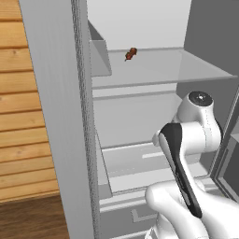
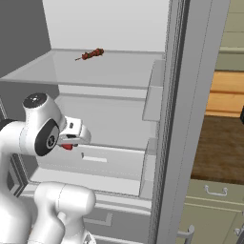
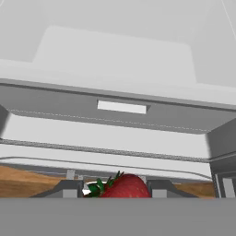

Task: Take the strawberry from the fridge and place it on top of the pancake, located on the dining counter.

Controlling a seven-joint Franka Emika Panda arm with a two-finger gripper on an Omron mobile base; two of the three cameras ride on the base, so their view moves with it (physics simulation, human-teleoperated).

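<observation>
Holding the strawberry [image 3: 123, 186] between its two dark fingers [image 3: 69, 189], which sit narrow against either side of the berry, the gripper [image 2: 69, 143] hangs just in front of the open fridge [image 2: 177, 119], short of the shelves' front edge. By these views the pickup looks done; next comes backing out clear of the door and driving to the dining counter. Beyond, a brown-red morsel [image 1: 130, 54] lies near the upper shelf's back edge.

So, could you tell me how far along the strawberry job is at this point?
Done: the fridge stands open and the strawberry sits between the fingers of the gripper, apparently grasped. In hand: the arm is in front of the lower shelves. Left: carrying it to the dining counter and setting it on the pancake.
</observation>
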